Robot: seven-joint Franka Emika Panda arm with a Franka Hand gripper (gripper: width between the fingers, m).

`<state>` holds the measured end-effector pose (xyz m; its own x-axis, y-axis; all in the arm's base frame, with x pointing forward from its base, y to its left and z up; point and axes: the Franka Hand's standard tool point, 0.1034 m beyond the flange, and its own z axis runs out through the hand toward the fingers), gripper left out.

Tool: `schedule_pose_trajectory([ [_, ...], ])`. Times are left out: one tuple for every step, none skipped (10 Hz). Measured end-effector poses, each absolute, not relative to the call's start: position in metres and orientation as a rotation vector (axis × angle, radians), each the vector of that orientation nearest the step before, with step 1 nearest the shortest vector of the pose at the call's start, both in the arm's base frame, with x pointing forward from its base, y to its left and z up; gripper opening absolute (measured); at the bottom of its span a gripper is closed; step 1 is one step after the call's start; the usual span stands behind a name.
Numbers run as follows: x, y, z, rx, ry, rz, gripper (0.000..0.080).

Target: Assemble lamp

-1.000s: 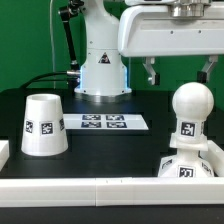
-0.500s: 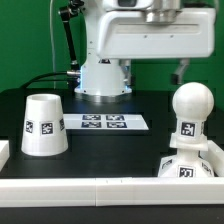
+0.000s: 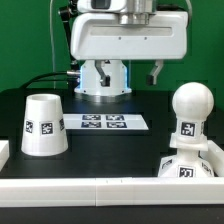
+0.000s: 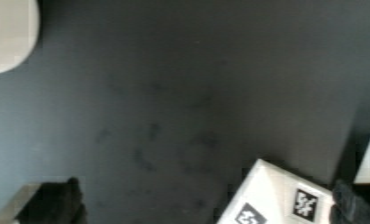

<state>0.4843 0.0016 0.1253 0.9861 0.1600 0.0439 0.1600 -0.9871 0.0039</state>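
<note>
The white cone shade [image 3: 43, 125] stands wide end down on the black table at the exterior view's left. The round bulb [image 3: 190, 112] sits upright on the square sloped base [image 3: 190, 166] at the exterior view's right. My gripper [image 3: 121, 74] hangs high above the back of the table, open and empty, with its fingers [image 3: 155, 72] wide apart. In the wrist view the gripper [image 4: 208, 205] is over dark table. A white corner with two markers [image 4: 285, 198] lies between the fingers; I cannot tell which part it is.
The marker board [image 3: 103, 122] lies flat behind the middle of the table. A white rail [image 3: 100, 186] runs along the front edge. The arm's white pedestal [image 3: 104, 78] and a black cable stand at the back. A white shape [image 4: 8, 35] shows at the wrist view's edge.
My gripper has moved steadily toward the exterior view's left, from above the bulb to above the marker board. It stays open. The lamp parts have not moved.
</note>
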Motion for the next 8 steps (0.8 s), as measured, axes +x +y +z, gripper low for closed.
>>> schedule_pose_trajectory([
  [0.484, -0.003, 0.125, 3.13, 0.246, 0.069, 0.0698],
  [0.484, -0.011, 0.125, 3.127, 0.255, 0.068, 0.0698],
  [0.48, -0.024, 0.124, 3.123, 0.265, 0.054, 0.0698],
  [0.472, -0.045, 0.121, 3.123, 0.253, 0.022, 0.0698],
  [0.469, -0.063, 0.121, 3.119, 0.265, 0.013, 0.0698],
  [0.467, -0.075, 0.121, 3.118, 0.252, 0.007, 0.0698],
  [0.463, -0.085, 0.121, 3.119, 0.255, -0.011, 0.0698],
  [0.461, -0.094, 0.121, 3.119, 0.242, -0.014, 0.0698],
])
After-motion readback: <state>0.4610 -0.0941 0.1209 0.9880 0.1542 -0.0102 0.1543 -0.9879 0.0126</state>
